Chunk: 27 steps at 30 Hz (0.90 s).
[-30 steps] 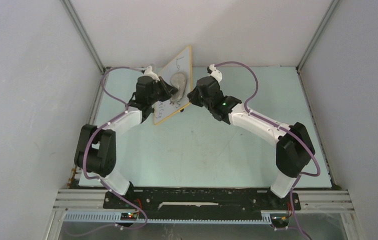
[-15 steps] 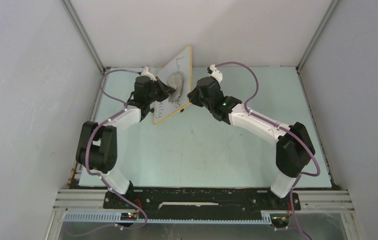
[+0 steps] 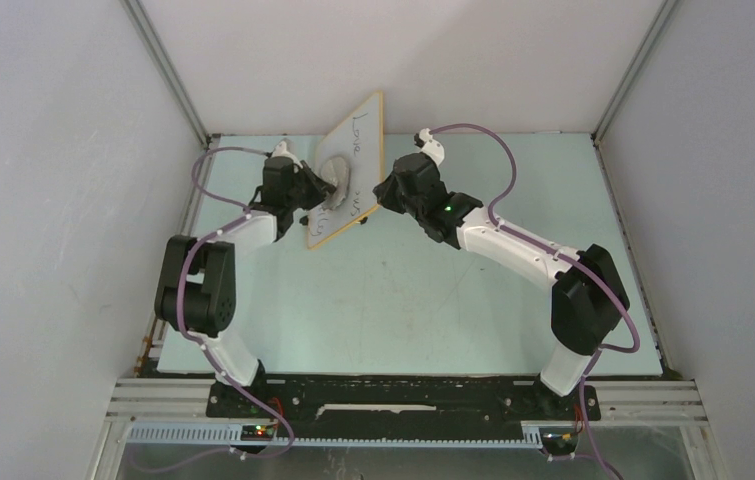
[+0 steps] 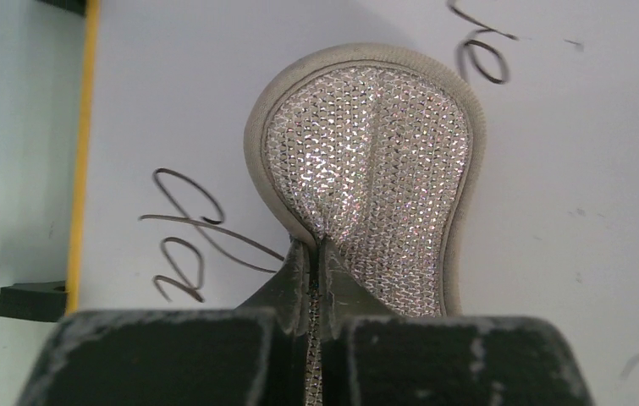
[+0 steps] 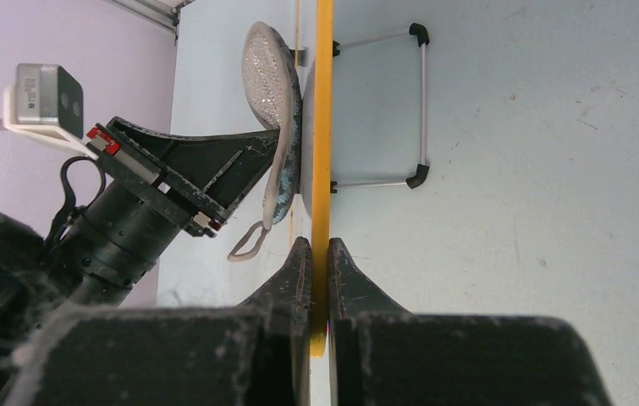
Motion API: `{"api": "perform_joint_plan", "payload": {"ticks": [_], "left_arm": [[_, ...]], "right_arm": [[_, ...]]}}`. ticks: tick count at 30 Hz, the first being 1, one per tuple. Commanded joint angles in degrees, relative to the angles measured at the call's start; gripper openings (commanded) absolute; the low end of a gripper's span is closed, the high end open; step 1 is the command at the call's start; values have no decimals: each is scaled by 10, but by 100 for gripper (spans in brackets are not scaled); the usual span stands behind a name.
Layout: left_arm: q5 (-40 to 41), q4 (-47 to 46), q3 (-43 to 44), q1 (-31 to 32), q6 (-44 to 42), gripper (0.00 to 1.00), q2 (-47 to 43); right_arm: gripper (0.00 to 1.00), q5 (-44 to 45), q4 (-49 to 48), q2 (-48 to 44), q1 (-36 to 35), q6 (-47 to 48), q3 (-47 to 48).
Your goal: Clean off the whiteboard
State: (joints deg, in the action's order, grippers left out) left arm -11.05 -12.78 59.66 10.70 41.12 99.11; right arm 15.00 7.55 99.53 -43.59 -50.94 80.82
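Note:
The whiteboard (image 3: pixel 358 150) stands tilted on the table at the back, white with a tan-orange frame and dark handwriting. My left gripper (image 3: pixel 321 186) is shut on the grey oval cloth pad (image 3: pixel 335 178) and presses it flat against the board face. In the left wrist view the pad (image 4: pixel 375 161) covers the board's middle, with writing at its left and upper right. My right gripper (image 3: pixel 381 195) is shut on the board's right frame edge (image 5: pixel 322 169); the right wrist view shows the pad (image 5: pixel 269 110) against the far side.
The board's wire stand with black feet (image 5: pixel 421 106) rests on the pale green table (image 3: pixel 403 300) behind the board. Grey enclosure walls and metal rails close in the back and sides. The left arm's body (image 5: pixel 112 228) is close beside the board.
My left gripper has dragged the pad down and left across the board, toward its lower part. The right gripper and the board have stayed in place.

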Motion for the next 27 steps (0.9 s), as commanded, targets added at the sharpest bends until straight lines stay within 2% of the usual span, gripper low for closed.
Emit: {"api": "perform_joint_plan", "payload": {"ticks": [1,6,8,13,16,20,24,27], "left_arm": [[-37,-38,-24,65,-32,0,-66],[-48,-84,-63,86,-30,0,-118],[-43,-71,-56,97,-47,0,-128],[-26,-19,-27,95,-28,0,-82],[-17,5,-21,79,1,0,-54],[46,38,-44,53,27,0,-60],[26,-17,-95,15,62,0,-58],[14,-25,-95,7,54,0,-54]], "right_arm": [[0,-21,-47,-14,-12,8,5],[0,-25,-51,-16,-11,8,5],[0,-26,-50,-18,-11,8,4],[0,-21,-47,-21,-11,8,4],[0,-20,-48,-21,-12,8,4],[0,-18,-48,-20,-11,8,4],[0,-21,-49,-18,-11,6,4],[0,-21,-50,-18,-12,5,4]]}}
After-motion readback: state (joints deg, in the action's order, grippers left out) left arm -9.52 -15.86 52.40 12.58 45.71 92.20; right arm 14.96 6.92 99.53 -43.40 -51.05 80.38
